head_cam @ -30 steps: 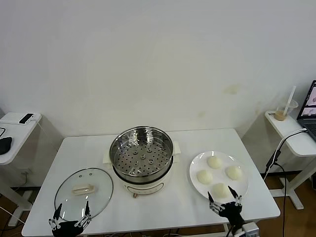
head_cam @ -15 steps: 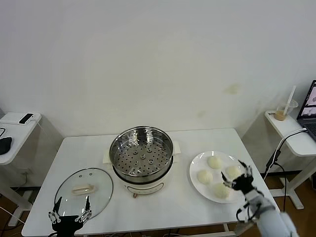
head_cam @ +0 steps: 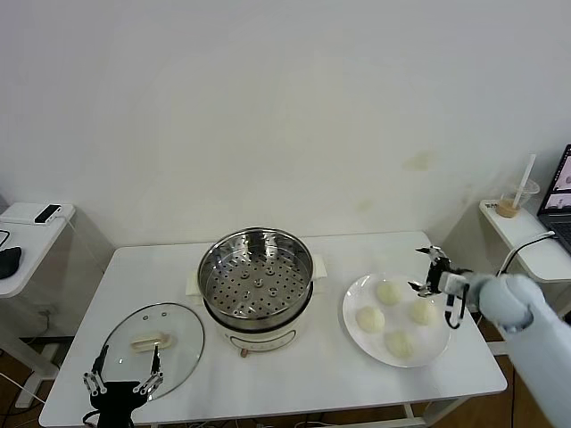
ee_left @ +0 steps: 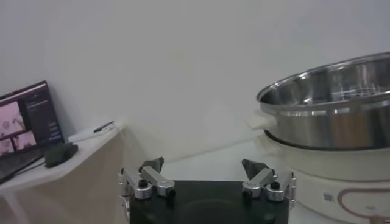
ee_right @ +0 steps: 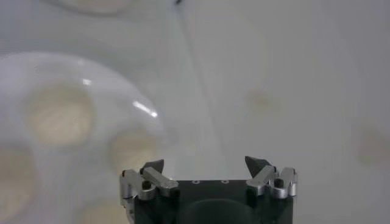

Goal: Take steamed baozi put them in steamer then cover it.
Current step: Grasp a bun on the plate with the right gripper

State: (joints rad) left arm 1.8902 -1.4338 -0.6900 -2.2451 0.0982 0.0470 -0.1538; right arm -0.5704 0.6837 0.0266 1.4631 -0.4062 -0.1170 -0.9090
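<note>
Four cream-white baozi (head_cam: 388,292) lie on a flat white plate (head_cam: 357,337) at the right of the table. The shiny steamer (head_cam: 256,276) stands empty on its white cooker base at the centre. The glass cover (head_cam: 150,347) with a cream handle lies flat at the front left. My right gripper (head_cam: 432,271) is open and empty, raised above the plate's far right edge near the baozi (ee_right: 60,115). My left gripper (head_cam: 120,376) is open and empty at the table's front left edge, just in front of the cover. The steamer also shows in the left wrist view (ee_left: 332,106).
A side table with a cup and a laptop (head_cam: 558,192) stands at the far right. Another side table with a phone (head_cam: 46,213) stands at the far left. The white table (head_cam: 294,379) has bare surface in front of the steamer.
My right gripper has risen from the table's front edge and swung back over the right side of the plate. My left gripper has barely shifted.
</note>
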